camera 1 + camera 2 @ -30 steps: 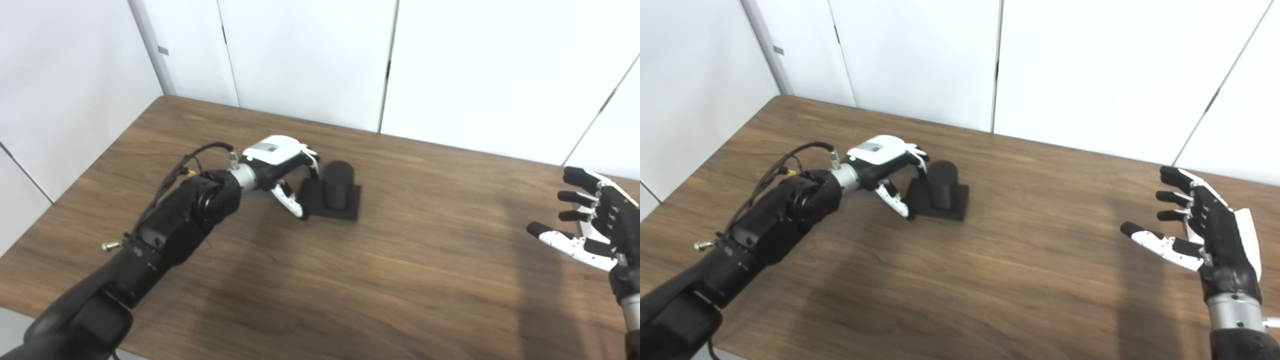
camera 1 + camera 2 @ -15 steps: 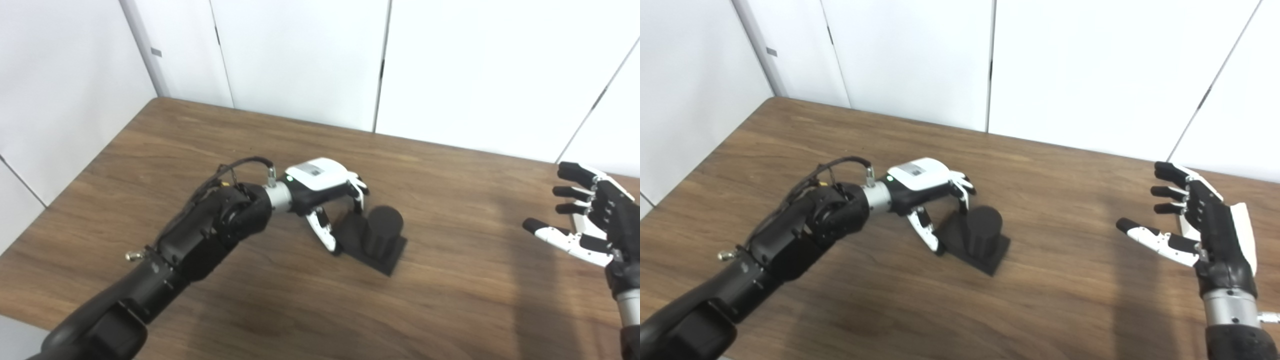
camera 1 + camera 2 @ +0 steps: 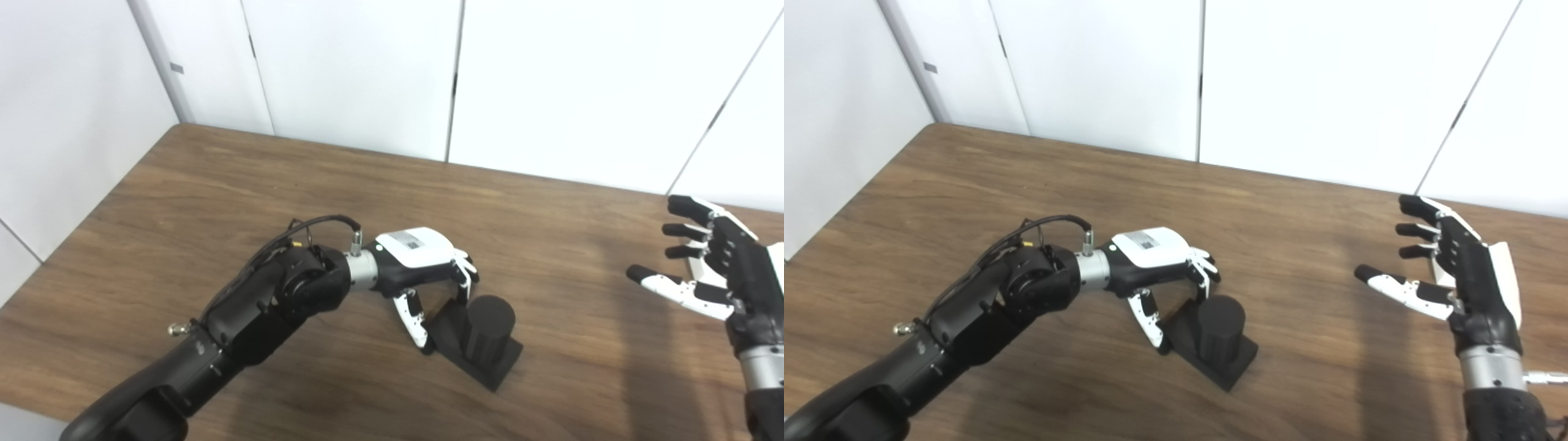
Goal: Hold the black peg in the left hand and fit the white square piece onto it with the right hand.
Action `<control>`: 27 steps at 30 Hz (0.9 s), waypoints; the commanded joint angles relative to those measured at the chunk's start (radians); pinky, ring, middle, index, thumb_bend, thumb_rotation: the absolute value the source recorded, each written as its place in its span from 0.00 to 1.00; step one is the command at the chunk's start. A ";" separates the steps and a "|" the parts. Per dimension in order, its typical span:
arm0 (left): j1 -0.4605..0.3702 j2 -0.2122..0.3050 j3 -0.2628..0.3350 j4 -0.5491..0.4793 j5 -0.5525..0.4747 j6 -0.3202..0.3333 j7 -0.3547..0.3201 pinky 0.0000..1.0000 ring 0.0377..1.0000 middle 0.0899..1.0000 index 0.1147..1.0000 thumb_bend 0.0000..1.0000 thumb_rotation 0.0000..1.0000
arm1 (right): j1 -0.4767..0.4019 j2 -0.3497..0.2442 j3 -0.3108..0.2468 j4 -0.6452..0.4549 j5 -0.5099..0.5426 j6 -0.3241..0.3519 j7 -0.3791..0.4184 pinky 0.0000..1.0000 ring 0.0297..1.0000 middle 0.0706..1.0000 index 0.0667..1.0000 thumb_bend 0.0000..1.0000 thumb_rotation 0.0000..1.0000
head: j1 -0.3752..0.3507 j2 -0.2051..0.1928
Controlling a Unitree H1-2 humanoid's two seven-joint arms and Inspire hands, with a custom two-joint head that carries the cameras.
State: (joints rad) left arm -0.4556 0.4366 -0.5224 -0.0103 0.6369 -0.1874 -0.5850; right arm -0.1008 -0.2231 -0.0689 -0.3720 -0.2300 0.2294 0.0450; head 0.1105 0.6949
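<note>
The black peg [image 3: 489, 324] is a short upright cylinder on a flat black square base [image 3: 497, 369], standing on the wooden table [image 3: 257, 184] near the middle front. My left hand [image 3: 422, 269] is shut on the base's left edge, thumb on the near side and fingers on the far side. My right hand [image 3: 1458, 269] hovers open at the far right, fingers spread, holding nothing. No white square piece shows clearly. A white patch behind the right hand's fingers cannot be told apart from the hand.
White wall panels [image 3: 367, 67] close off the back and left of the table. The table's left edge [image 3: 79, 226] runs diagonally toward the front. My left forearm [image 3: 245, 324] lies across the table's front left.
My left hand has dragged the black peg across the table toward the front and right, turning its base askew. The camera has shifted a little. The right hand has stayed open in place.
</note>
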 commanded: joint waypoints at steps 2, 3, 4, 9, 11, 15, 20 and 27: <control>-0.024 0.010 -0.028 0.009 0.012 -0.025 -0.041 0.88 0.91 0.85 0.42 0.52 0.07 | -0.026 -0.014 -0.006 -0.002 -0.006 -0.066 -0.017 0.54 0.69 0.77 0.75 0.66 0.00 | -0.012 0.004; -0.025 0.009 -0.033 0.012 0.018 -0.024 -0.045 0.88 0.91 0.85 0.42 0.52 0.07 | -0.025 -0.015 -0.006 -0.001 -0.007 -0.069 -0.016 0.55 0.70 0.77 0.74 0.66 0.01 | -0.014 0.004; -0.025 0.009 -0.037 0.014 0.023 -0.023 -0.047 0.88 0.91 0.85 0.42 0.52 0.07 | -0.025 -0.015 -0.006 0.000 -0.007 -0.070 -0.015 0.55 0.70 0.78 0.74 0.66 0.02 | -0.018 0.004; -0.024 0.021 -0.043 0.029 0.040 -0.048 -0.028 0.87 0.92 0.85 0.42 0.52 0.07 | -0.029 -0.007 -0.008 -0.008 -0.009 -0.065 -0.016 0.56 0.71 0.79 0.75 0.66 0.05 | -0.102 0.008; -0.024 0.030 -0.042 0.033 0.043 -0.060 -0.025 0.87 0.92 0.85 0.42 0.52 0.07 | -0.034 0.000 -0.007 -0.013 -0.008 -0.059 -0.017 0.57 0.72 0.79 0.75 0.67 0.05 | -0.154 0.008; -0.018 0.056 -0.034 0.024 0.048 -0.074 -0.028 0.87 0.92 0.85 0.42 0.52 0.07 | -0.055 -0.004 -0.004 -0.040 -0.039 -0.028 -0.015 0.59 0.69 0.77 0.75 0.68 0.06 | -0.278 -0.004; -0.002 0.084 -0.025 0.048 0.057 -0.126 0.006 0.84 0.90 0.83 0.42 0.52 0.07 | -0.103 -0.032 0.001 -0.042 -0.090 -0.031 -0.010 0.54 0.69 0.78 0.74 0.70 0.09 | -0.415 -0.034; 0.013 0.111 -0.012 0.094 0.060 -0.167 0.040 0.81 0.89 0.82 0.42 0.52 0.06 | -0.224 -0.131 0.012 -0.020 -0.130 0.000 0.057 0.53 0.67 0.75 0.74 0.69 0.12 | -0.534 -0.077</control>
State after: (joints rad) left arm -0.4623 0.4950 -0.5308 0.0406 0.6525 -0.3501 -0.5220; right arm -0.2669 -0.3262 -0.0522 -0.3773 -0.3447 0.2331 0.0958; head -0.4231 0.6168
